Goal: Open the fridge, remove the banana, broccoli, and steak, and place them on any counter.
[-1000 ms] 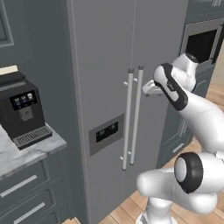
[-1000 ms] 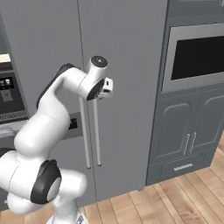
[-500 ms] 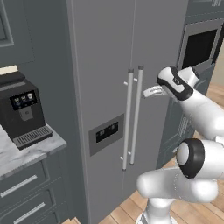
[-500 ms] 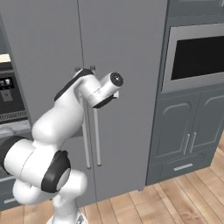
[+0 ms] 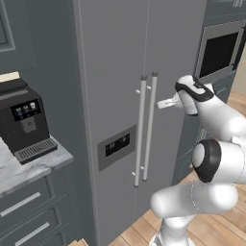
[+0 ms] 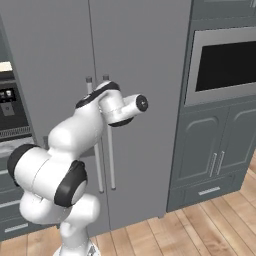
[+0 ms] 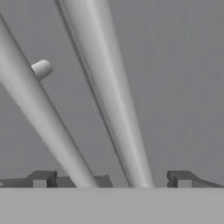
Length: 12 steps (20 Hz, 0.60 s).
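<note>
The fridge [image 5: 110, 72] [image 6: 145, 50] is tall and matte grey, with both doors shut. Its two vertical silver handles [image 5: 152, 125] [image 6: 111, 160] run side by side at the door seam. My gripper [image 5: 162, 103] is open and points at the right handle near its upper end. In the hand view the handles [image 7: 109, 87] cross the picture as slanted bars, close in front of my open gripper [image 7: 111, 179]. Its dark fingertips [image 7: 41, 178] stand wide apart on either side of them. The banana, broccoli and steak are hidden behind the shut doors.
A marbled counter [image 5: 19, 168] with a black coffee machine [image 5: 24, 120] sits left of the fridge, over grey drawers. A built-in oven [image 5: 218, 53] [image 6: 225, 65] and grey cabinet doors [image 6: 215, 155] stand to the right. The floor is wood.
The hand has turned and pushed in toward the fridge handles, dropping slightly. The jaws have stayed open and the doors stay shut.
</note>
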### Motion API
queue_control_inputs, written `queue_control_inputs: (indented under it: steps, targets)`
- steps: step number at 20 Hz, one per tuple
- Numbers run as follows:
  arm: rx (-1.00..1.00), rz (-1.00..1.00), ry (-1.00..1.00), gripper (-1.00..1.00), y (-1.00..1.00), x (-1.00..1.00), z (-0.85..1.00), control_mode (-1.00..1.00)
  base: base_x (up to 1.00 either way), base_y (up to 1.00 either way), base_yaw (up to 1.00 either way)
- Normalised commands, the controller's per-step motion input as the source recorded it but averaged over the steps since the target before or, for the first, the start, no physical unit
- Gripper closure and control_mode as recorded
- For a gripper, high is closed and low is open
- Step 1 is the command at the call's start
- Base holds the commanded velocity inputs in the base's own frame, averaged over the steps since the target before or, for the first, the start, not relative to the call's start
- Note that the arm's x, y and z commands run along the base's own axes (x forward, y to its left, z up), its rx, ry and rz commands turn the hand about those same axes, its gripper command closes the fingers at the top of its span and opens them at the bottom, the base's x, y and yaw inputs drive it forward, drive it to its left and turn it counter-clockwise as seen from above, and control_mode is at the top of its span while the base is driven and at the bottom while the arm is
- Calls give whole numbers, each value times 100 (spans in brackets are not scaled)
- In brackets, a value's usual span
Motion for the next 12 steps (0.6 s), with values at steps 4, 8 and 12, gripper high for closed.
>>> queue_control_inputs:
  steps: [4,8,12]
  targets:
    - [5,1,-10,-100,9,32,-7,-100,0,0,0]
    - [1,0,-11,-100,20,19,-10,-100,0,0,0]
    - [0,0,-17,-100,25,1,-13,-100,0,0,0]
